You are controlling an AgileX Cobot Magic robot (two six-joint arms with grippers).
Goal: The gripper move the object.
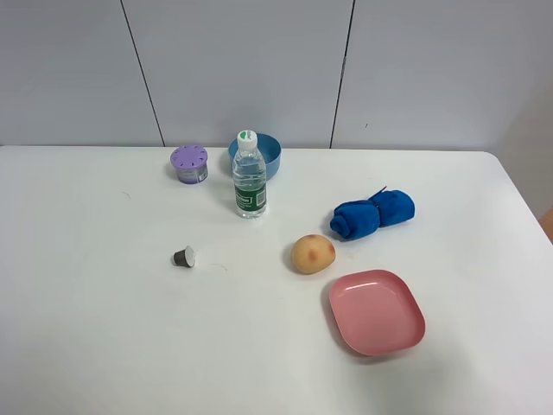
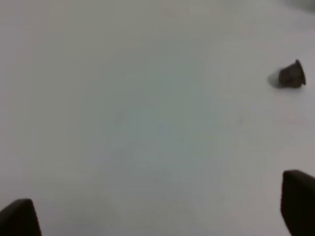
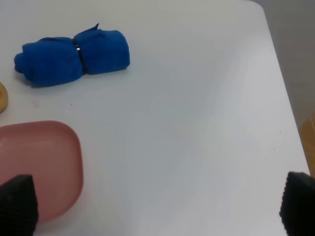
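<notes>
White table (image 1: 104,346), seen from above; nearest item, a pink plate (image 1: 377,311) toward the right side, lying flat with nothing on it; just beyond its far-left corner, a round yellowish fruit (image 1: 312,253) with a reddish patch, close to the plate but not touching; level with the fruit and well to the left, a small dark capsule (image 1: 184,257) tipped on its side, alone on bare surface; farther back on the right, a rolled blue cloth (image 1: 373,213) bound at the middle by a dark band; toward the centre, a clear water bottle (image 1: 249,175) upright, green label, white cap; directly behind it and partly hidden, a blue bowl (image 1: 270,152); left of the bowl, a small purple container (image 1: 189,163) with a dotted lid, standing near the far edge. Left gripper (image 2: 157,216): fingertips wide apart at the edges of its wrist view, nothing between them, capsule (image 2: 292,75) lying ahead and apart. Right gripper (image 3: 157,209): fingertips likewise spread and empty, over bare table beside the plate (image 3: 39,162), cloth (image 3: 74,56) beyond; neither arm shows in the overhead view.
</notes>
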